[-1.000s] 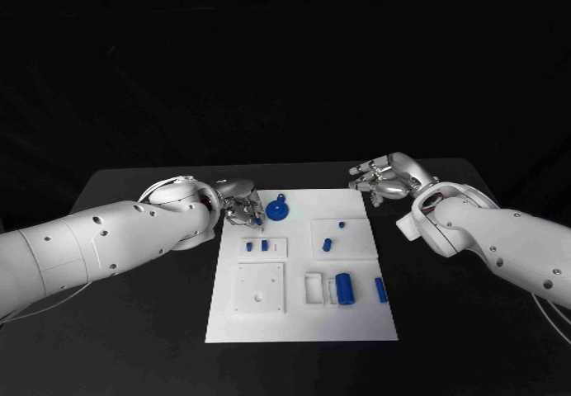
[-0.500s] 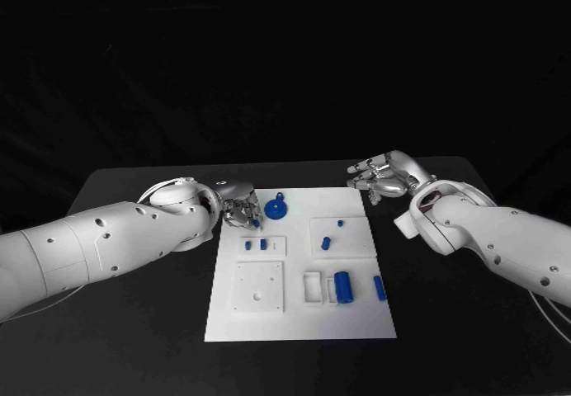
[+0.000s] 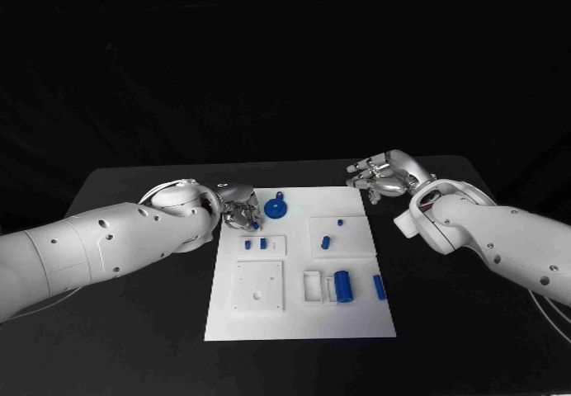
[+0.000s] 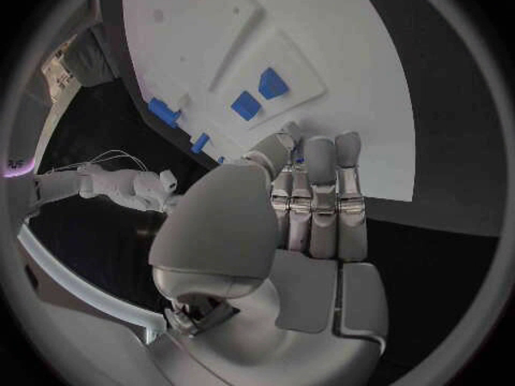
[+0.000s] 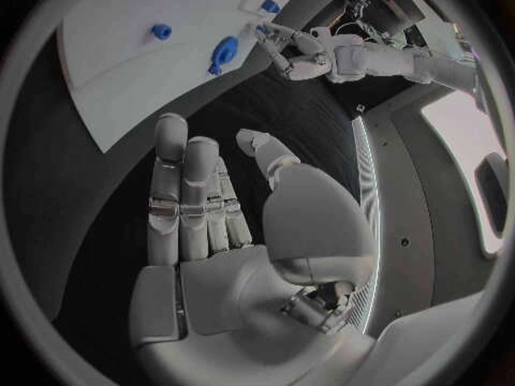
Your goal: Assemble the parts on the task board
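The left robot hand (image 3: 242, 209) pinched a small blue part (image 3: 253, 221) over the task board (image 3: 302, 326)'s far-left edge, seemingly light, rigid and slippery, best gripped mid-body; the right robot hand (image 3: 383, 176) stood open.

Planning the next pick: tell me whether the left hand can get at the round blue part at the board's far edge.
Probably yes: the left hand hovers right beside the round blue part, with nothing between them.
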Controlling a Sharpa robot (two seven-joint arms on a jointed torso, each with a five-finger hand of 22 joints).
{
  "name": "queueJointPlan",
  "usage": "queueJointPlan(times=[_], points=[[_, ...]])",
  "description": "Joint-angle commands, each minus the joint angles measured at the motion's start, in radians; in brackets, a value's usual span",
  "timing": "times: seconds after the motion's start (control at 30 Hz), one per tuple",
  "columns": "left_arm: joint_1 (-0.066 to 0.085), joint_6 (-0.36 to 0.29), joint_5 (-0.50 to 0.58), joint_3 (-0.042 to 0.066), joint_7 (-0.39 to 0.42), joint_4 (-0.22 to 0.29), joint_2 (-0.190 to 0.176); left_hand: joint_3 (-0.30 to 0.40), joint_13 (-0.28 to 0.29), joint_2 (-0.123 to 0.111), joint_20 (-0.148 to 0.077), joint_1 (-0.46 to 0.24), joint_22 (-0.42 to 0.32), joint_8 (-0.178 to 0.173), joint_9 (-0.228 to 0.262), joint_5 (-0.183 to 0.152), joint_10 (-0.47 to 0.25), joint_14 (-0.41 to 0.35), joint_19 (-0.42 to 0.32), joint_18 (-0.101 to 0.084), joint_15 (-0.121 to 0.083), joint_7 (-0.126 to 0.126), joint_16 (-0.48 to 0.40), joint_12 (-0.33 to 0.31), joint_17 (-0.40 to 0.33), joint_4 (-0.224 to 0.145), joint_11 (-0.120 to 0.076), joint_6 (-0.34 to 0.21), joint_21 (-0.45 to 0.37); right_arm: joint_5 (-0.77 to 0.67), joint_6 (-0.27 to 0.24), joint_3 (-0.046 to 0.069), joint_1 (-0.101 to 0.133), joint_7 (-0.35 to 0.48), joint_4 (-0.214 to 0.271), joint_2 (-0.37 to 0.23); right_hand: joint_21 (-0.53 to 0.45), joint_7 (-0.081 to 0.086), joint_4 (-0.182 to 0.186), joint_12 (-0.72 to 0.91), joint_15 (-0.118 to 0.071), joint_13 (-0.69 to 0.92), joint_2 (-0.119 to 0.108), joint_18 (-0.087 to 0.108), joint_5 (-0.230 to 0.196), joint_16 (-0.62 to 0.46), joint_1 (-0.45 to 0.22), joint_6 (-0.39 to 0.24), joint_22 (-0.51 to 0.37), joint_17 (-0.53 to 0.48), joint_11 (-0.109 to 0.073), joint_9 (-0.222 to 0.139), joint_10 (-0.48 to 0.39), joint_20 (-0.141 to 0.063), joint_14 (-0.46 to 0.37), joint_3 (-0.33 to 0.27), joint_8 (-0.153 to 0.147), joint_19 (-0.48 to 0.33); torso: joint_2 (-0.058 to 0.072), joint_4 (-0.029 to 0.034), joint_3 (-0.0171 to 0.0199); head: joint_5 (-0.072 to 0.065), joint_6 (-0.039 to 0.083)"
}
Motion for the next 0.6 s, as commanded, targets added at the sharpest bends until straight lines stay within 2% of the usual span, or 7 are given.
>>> queueJointPlan(times=[0.03, 0.3, 0.6], points=[[-0.002, -0.01, -0.004, -0.003, 0.016, -0.002, 0.004, 0.001, 0.002, 0.009, -0.005, -0.003, 0.022, 0.007, 0.001, 0.002, 0.009, 0.008, 0.002, 0.016, -0.003, 0.013, 0.001, 0.002, 0.0, 0.007, -0.002, 0.019, 0.004, 0.0, 0.013, 0.001, -0.001, 0.011, 0.002, 0.001, 0.005, 0.003, 0.001, -0.006, 0.006, -0.001, 0.0, 0.019, 0.003, 0.005, -0.01, 0.007, 0.0, -0.002, 0.002, 0.001, -0.007, 0.007, 0.004, 0.004, 0.0, 0.034, 0.001, 0.0003, 0.0005, -0.001, -0.001], [-0.005, -0.027, -0.001, -0.008, 0.02, -0.005, 0.009, 0.001, 0.002, 0.008, -0.005, -0.003, 0.021, 0.007, 0.001, 0.003, 0.009, 0.009, 0.003, 0.016, -0.003, 0.013, 0.001, 0.002, 0.0, 0.007, -0.002, 0.019, 0.004, 0.0, 0.013, 0.001, -0.001, 0.012, 0.002, 0.001, 0.005, 0.003, 0.001, -0.006, 0.006, -0.001, 0.0, 0.019, 0.003, 0.005, -0.01, 0.007, 0.0, -0.002, 0.002, 0.001, -0.007, 0.007, 0.004, 0.004, 0.0, 0.034, 0.0, 0.0001, 0.0008, -0.002, -0.001], [-0.005, -0.001, -0.002, -0.011, 0.019, 0.0, 0.014, 0.002, 0.002, 0.008, -0.005, -0.002, 0.021, 0.007, 0.001, 0.002, 0.009, 0.009, 0.004, 0.017, -0.003, 0.013, 0.0, 0.002, 0.0, 0.007, -0.002, 0.019, 0.002, 0.0, 0.013, 0.001, -0.001, 0.013, 0.0, 0.003, 0.009, 0.002, -0.001, -0.006, 0.006, -0.001, 0.001, 0.02, 0.003, 0.006, -0.01, 0.008, -0.001, -0.004, 0.002, 0.001, -0.006, 0.007, 0.004, 0.008, 0.001, 0.034, 0.0, 0.0002, 0.0008, -0.005, -0.003]])
